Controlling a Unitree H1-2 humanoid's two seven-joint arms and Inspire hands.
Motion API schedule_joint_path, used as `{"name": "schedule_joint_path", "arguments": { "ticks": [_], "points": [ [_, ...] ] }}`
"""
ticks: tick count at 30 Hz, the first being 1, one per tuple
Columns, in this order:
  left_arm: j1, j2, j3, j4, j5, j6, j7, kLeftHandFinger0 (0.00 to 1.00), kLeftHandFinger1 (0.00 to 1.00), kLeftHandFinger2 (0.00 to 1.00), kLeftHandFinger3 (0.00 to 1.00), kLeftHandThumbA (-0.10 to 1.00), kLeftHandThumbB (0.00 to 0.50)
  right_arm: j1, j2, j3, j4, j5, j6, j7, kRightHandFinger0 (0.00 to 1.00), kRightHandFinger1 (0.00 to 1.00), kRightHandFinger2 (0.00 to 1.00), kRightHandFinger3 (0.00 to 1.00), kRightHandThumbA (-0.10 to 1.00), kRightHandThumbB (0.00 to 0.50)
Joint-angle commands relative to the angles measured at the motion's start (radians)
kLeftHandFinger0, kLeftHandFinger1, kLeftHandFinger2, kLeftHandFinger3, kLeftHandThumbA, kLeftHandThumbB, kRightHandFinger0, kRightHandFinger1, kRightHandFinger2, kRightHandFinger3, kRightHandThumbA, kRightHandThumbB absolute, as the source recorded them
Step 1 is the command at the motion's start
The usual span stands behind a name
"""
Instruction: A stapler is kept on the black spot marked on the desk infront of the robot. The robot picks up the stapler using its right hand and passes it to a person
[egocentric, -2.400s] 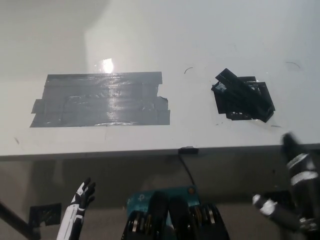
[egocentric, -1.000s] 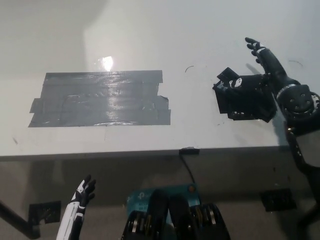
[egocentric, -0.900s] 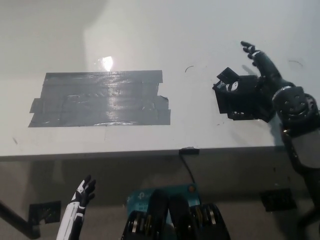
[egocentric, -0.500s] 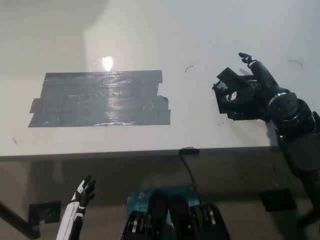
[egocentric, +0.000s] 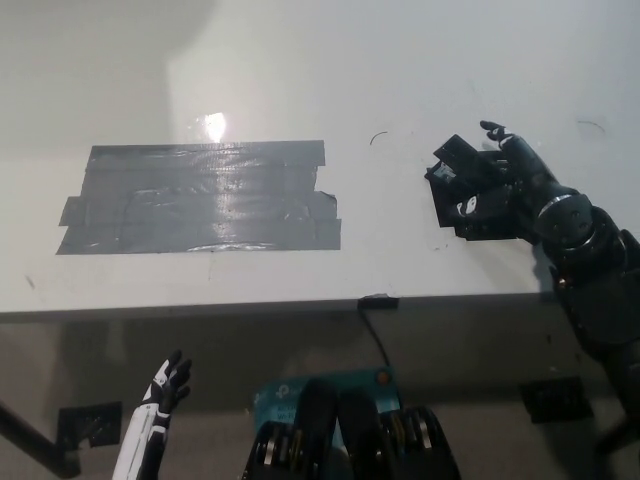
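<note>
Right now you are working the grasp step: your right hand (egocentric: 500, 180) is lying over the stapler (egocentric: 462, 160), which is sitting on the black spot (egocentric: 480, 215) at about three o'clock on the desk (egocentric: 300, 70). Its fingers are curling down around the stapler, one tip poking up at the far side, but black on black is hiding whether they are truly clamping it, so treat the hold as unproven. Next, you are probably needing to close firmly and lift straight up before swinging out toward a person; none is showing in view. Well apart, toward nine o'clock, a grey tape patch (egocentric: 200, 200) is lying flat and blocking nothing. Your left hand (egocentric: 160, 400) is hanging below the desk edge at seven o'clock, fingers slightly spread, idle.
</note>
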Motion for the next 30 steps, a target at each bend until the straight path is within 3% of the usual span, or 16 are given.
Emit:
{"name": "schedule_joint_path", "arguments": {
  "ticks": [1, 15, 17, 18, 19, 20, 22, 23, 24, 25, 27, 28, 30],
  "points": [
    [0.002, 0.006, -0.002, -0.029, -0.012, -0.037, -0.003, 1.0, 1.0, 1.0, 1.0, 1.0, 0.5, -0.028, -0.007, -0.014, -0.007, 0.005, -0.036, -0.004, 1.0, 1.0, 1.0, 1.0, 1.0, 0.291],
    [-0.006, 0.022, 0.002, -0.04, -0.002, -0.018, -0.004, 1.0, 1.0, 1.0, 1.0, 1.0, 0.5, -0.055, 0.002, 0.004, 0.026, -0.004, -0.033, 0.021, 1.0, 1.0, 1.0, 1.0, 1.0, 0.255],
    [-0.008, 0.022, 0.002, -0.04, -0.001, -0.019, -0.003, 1.0, 1.0, 1.0, 1.0, 1.0, 0.5, -0.059, -0.001, 0.011, 0.041, -0.008, -0.057, 0.024, 1.0, 1.0, 1.0, 1.0, 1.0, 0.218],
    [-0.007, 0.023, 0.001, -0.039, -0.001, -0.02, -0.003, 1.0, 1.0, 1.0, 1.0, 1.0, 0.5, -0.061, -0.003, 0.019, 0.055, -0.015, -0.062, 0.026, 1.0, 1.0, 1.0, 0.99, 1.0, 0.054],
    [-0.007, 0.024, 0.001, -0.038, -0.001, -0.023, -0.003, 1.0, 1.0, 1.0, 1.0, 1.0, 0.5, -0.063, -0.003, 0.022, 0.066, -0.017, -0.066, 0.027, 0.83, 0.85, 0.87, 0.85, 1.0, 0.054],
    [-0.009, 0.024, 0.002, -0.039, -0.003, -0.024, -0.003, 1.0, 1.0, 1.0, 1.0, 1.0, 0.5, -0.064, -0.004, 0.028, 0.067, -0.019, -0.063, 0.034, 0.47, 0.54, 0.58, 0.56, 1.0, 0.036],
    [-0.011, 0.024, 0.004, -0.041, -0.016, -0.023, -0.008, 1.0, 1.0, 1.0, 1.0, 1.0, 0.492, -0.069, -0.018, 0.073, 0.076, -0.049, -0.027, 0.079, 0.01, 0.01, 0.01, 0.01, 0.95, 0.0],
    [-0.012, 0.024, 0.004, -0.042, -0.019, -0.022, -0.009, 1.0, 1.0, 1.0, 1.0, 1.0, 0.49, -0.071, -0.021, 0.084, 0.083, -0.057, -0.024, 0.082, 0.0, 0.0, 0.0, 0.0, 0.93, 0.0],
    [-0.012, 0.024, 0.004, -0.042, -0.019, -0.021, -0.009, 1.0, 1.0, 1.0, 1.0, 1.0, 0.491, -0.071, -0.02, 0.089, 0.088, -0.062, -0.018, 0.081, 0.0, 0.02, 0.06, 0.02, 0.93, 0.0],
    [-0.01, 0.024, 0.005, -0.044, -0.016, -0.018, -0.007, 1.0, 1.0, 1.0, 1.0, 1.0, 0.497, -0.072, -0.016, 0.096, 0.094, -0.066, 0.004, 0.072, 0.0, 0.13, 0.24, 0.13, 0.95, 0.0],
    [-0.01, 0.026, 0.004, -0.046, -0.01, -0.017, -0.004, 1.0, 1.0, 1.0, 1.0, 1.0, 0.5, -0.074, -0.009, 0.095, 0.099, -0.067, 0.022, 0.055, 0.02, 0.24, 0.42, 0.22, 0.97, 0.0],
    [-0.01, 0.025, 0.005, -0.045, -0.009, -0.018, -0.002, 1.0, 1.0, 1.0, 1.0, 1.0, 0.499, -0.076, -0.001, 0.085, 0.113, -0.063, 0.016, 0.028, 0.16, 0.35, 0.49, 0.24, 0.96, 0.0],
    [-0.01, 0.024, 0.006, -0.045, -0.02, -0.015, -0.006, 1.0, 1.0, 1.0, 1.0, 1.0, 0.5, -0.073, 0.002, 0.07, 0.113, -0.055, 0.005, 0.009, 0.21, 0.36, 0.5, 0.25, 0.97, 0.001]
  ]
}}
